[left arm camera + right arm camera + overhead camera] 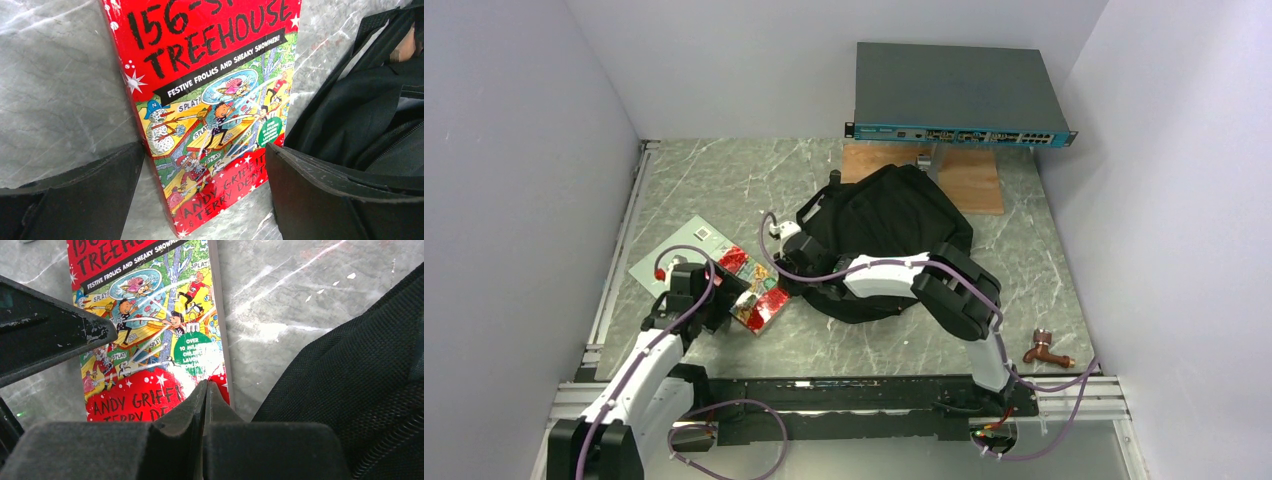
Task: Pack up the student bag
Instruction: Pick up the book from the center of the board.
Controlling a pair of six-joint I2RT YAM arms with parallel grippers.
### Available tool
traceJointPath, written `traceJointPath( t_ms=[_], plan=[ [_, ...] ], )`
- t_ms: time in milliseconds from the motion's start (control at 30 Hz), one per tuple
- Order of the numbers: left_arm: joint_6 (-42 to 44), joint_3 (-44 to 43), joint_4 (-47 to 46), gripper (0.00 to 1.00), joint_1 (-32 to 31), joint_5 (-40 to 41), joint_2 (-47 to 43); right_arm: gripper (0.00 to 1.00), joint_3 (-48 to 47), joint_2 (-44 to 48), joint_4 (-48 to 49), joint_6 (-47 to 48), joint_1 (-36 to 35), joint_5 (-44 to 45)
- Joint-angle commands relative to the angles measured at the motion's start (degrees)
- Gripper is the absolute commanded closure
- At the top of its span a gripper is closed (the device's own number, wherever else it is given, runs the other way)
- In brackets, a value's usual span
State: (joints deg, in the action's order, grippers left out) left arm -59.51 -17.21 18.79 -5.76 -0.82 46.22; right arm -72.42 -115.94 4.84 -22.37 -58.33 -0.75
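**Book hemmed between two tools**

Left tool [205,165] spreads wide, its fingers [75,200] either side of the red treehouse book [210,100], which lies flat on the bench [60,90]. Right tool [205,390], pinched together on nothing, hangs over the book's corner. The student bag [360,380] lies just right of it.

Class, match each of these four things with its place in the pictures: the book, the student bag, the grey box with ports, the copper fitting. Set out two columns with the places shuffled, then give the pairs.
Things
1. book
2. student bag
3. grey box
4. copper fitting

Places
A. near right corner of the table
B. between the fingers of the open left gripper
C. far edge of the table
D. middle of the table

Pairs: 1-B; 2-D; 3-C; 4-A
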Motion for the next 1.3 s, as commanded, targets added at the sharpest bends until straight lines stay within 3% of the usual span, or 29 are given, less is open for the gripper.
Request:
traceJointPath(
  t_ms=[0, 300, 467, 667, 733, 833, 900, 1067, 1267],
  plan=[
    [-1.37, 0.73, -1.78, 0.03, 0.13, -1.9, 2.15, 1.0, 3.42, -1.55, 0.61, -1.76, 0.59, 3.8],
    [-2.27, -1.92, 7.09, 0.0, 0.18, -2.37, -3.7, 1.0, 11.93, -2.13, 6.99, -7.71, 4.86, -0.96],
    [-8.12, 4.49, 0.27, 0.0, 0.22, -4.22, -4.49, 1.0, 13.63, -4.19, 9.4, -10.66, 6.92, -4.58],
    [-7.38, 8.24, -10.87, 0.0, 0.4, -5.57, 1.31, 1.0, 14.42, -5.29, 11.09, -12.15, 8.04, -6.96],
    [-7.16, 9.15, -14.52, 0.05, 0.48, -5.89, 1.61, 1.0, 14.1, -5.57, 11.42, -11.89, 8.05, -7.87],
    [-4.86, 9.56, -19.73, 0.21, 0.49, -8.86, -1.46, 1.0, 13.04, -6.77, 11.44, -11.16, 7.75, -9.91],
    [-3.89, 8.19, -19.61, 0.25, 0.49, -9.36, -5.75, 1.0, 12.9, -7.37, 12.46, -10.86, 7.48, -11.38],
    [-5.72, 6.91, -19.05, 0.26, 0.48, -7.78, -16.33, 1.0, 11.01, -8.34, 12.0, -9.54, 6.02, -12.61],
    [-7.93, 3.98, -17.3, 0.26, 0.49, -9.7, -13.1, 1.0, 11.15, -8.01, 12.71, -9.71, 5.68, -13.44]
  ],
)
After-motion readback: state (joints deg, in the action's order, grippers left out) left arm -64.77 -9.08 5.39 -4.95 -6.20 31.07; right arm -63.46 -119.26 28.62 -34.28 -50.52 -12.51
